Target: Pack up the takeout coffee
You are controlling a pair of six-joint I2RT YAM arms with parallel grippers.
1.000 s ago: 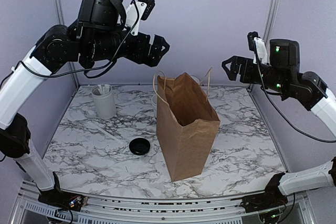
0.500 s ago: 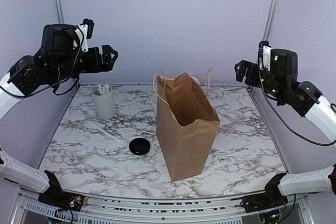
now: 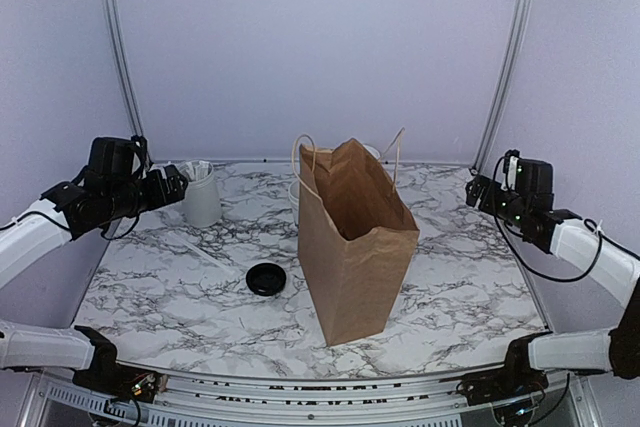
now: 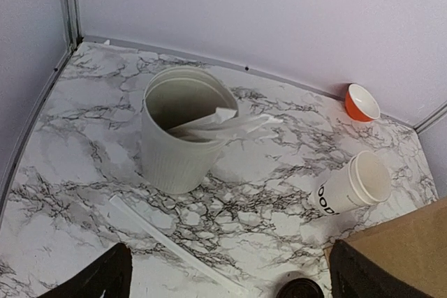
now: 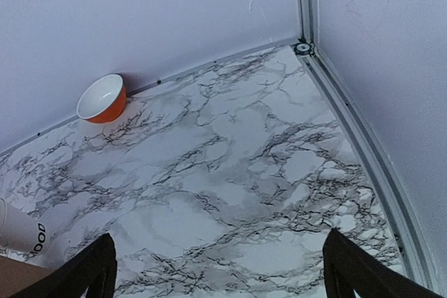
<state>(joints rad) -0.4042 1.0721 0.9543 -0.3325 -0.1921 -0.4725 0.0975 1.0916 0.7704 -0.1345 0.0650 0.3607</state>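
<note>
No white cup with a black lid shows in any view; the inside of the upright brown paper bag (image 3: pixel 355 247) is hidden. A lidless white cup with black lettering (image 4: pixel 349 188) stands behind the bag and also shows in the right wrist view (image 5: pixel 17 232). A loose black lid (image 3: pixel 266 278) lies left of the bag. My left gripper (image 3: pixel 172 187) hangs well above the table at the far left, open and empty, beside a white ribbed container (image 4: pixel 181 130). My right gripper (image 3: pixel 478 190) is well above the table at the far right, open and empty, over bare marble.
The ribbed container (image 3: pixel 198 195) holds white packets. A white straw (image 4: pixel 167 242) lies on the marble in front of it. An orange bowl (image 4: pixel 362 102) sits by the back wall and shows in the right wrist view (image 5: pixel 103 99). Metal rails edge the table.
Both arms have come down from high over the table and drawn outward. The left gripper has gone from nearer the middle to the far left, the right to the far right.
</note>
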